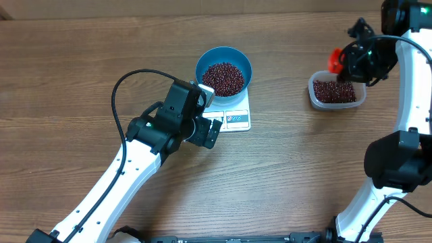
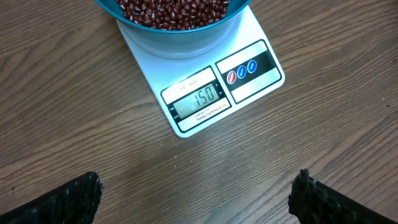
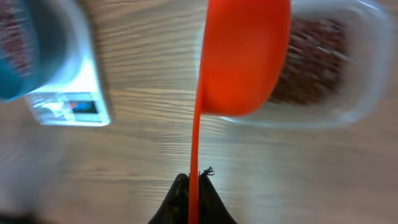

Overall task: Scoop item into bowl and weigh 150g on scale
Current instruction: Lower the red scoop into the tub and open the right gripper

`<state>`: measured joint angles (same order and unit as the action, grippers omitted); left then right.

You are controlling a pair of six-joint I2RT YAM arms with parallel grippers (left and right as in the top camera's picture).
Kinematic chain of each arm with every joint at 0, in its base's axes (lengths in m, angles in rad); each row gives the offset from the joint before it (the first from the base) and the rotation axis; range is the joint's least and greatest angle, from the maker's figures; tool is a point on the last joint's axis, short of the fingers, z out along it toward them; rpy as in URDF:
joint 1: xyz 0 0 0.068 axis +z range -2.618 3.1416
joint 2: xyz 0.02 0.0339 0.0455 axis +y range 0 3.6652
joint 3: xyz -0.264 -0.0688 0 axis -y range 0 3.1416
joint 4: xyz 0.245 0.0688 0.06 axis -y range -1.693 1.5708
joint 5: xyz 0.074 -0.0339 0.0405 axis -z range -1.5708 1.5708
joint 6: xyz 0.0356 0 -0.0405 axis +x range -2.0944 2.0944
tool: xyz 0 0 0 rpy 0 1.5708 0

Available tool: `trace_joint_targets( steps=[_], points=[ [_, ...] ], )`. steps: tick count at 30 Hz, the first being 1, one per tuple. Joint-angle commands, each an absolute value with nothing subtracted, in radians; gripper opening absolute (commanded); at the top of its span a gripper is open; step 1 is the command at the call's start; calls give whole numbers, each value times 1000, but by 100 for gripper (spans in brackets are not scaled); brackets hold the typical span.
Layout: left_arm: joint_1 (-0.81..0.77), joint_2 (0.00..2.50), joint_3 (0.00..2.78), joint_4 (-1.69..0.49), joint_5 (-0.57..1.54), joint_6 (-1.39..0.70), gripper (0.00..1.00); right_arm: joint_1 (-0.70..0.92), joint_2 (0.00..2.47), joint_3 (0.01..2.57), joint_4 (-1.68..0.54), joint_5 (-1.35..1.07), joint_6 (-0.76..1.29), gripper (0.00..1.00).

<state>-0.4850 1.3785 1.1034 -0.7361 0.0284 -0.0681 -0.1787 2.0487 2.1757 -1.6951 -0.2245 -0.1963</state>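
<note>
The blue bowl stands on the white scale, filled with dark red-brown beans. In the left wrist view the scale shows 150 on its display, with the bowl and beans at the top edge. My left gripper hangs open just in front of the scale, its fingers wide apart over bare wood. My right gripper is shut on the thin handle of an orange scoop, which hangs over the clear tub of beans.
The clear tub sits at the right of the table, with the orange scoop and right gripper at its far edge. The left arm reaches in from the lower left, and a black cable loops beside it.
</note>
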Motion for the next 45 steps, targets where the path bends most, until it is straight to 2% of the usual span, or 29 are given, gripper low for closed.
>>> trace_joint_targets(
  steps=[1, 8, 21, 26, 36, 45],
  points=[
    [-492, 1380, 1100, -735, 25, -44, 99, -165, 2016, 2178, -1694, -45, -66, 4],
    [-492, 1380, 1100, -736, 25, -44, 99, -106, 2016, 2111, -1694, 250, 112, 4],
    [-492, 1380, 1100, -735, 25, -45, 100, -49, 2009, 2080, -1694, 300, 135, 4],
    [-492, 1380, 1100, -735, 25, -44, 100, -55, 1900, 2080, -1688, 199, 130, 4],
    [-492, 1380, 1100, -735, 25, -44, 100, -245, 1768, 2065, -1646, -294, -11, 4],
    [-492, 1380, 1100, -735, 25, -45, 99, -394, 1768, 1704, -1391, -683, -29, 4]
  ],
)
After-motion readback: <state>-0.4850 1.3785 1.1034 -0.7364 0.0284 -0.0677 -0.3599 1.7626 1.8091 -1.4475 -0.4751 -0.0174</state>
